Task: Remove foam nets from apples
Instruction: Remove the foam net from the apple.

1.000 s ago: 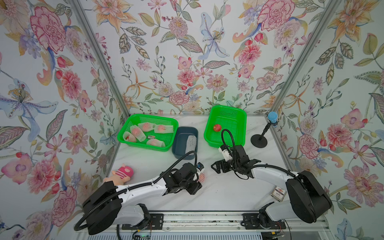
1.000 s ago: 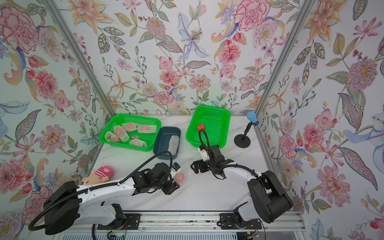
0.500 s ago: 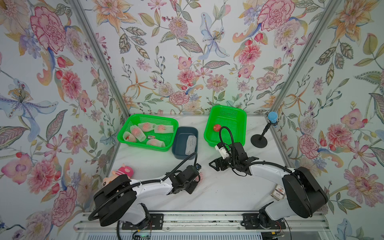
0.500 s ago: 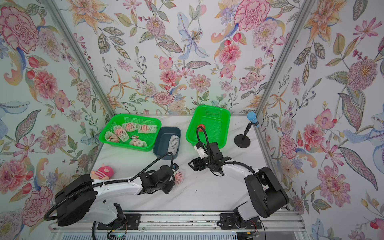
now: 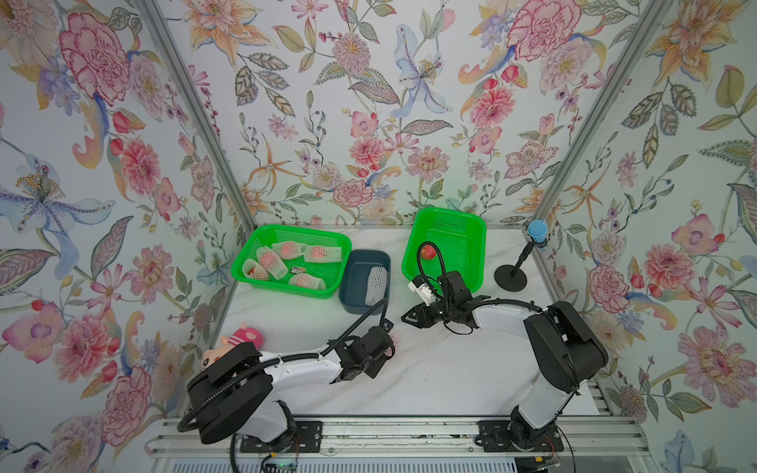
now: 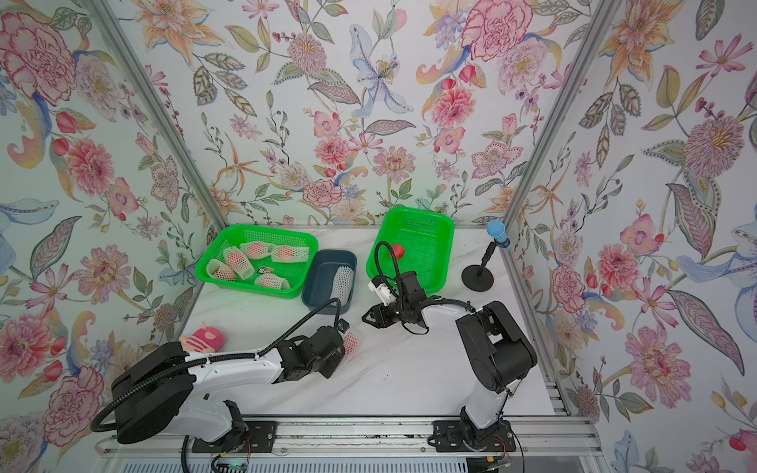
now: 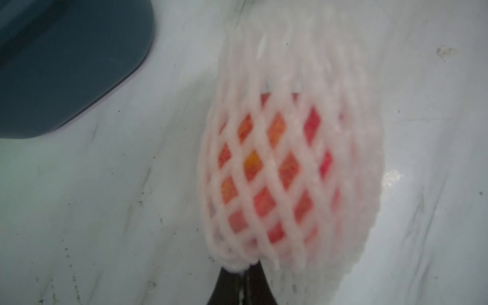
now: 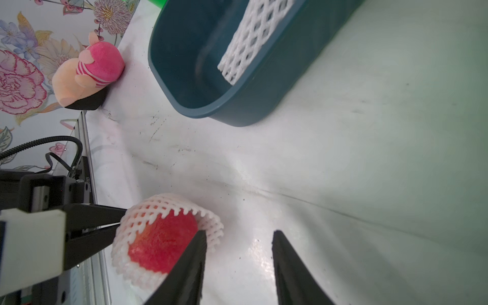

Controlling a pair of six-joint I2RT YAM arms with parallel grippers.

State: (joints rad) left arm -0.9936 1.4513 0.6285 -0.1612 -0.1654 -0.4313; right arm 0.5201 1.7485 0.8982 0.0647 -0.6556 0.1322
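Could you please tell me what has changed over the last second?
The left gripper closed on the edge of the foam net around the apple on the table. The right gripper narrowed its jaws, which are still apart, and edged closer to that net. The green basket of netted apples, the blue bin and the plush toy stayed put.

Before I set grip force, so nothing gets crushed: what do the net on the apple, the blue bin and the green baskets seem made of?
Net: soft white foam, matte; its diamond mesh stretches round the apple. Bin: probably hard plastic, smooth dark blue with a slight sheen. Baskets: likely moulded plastic, bright green, with perforated walls.
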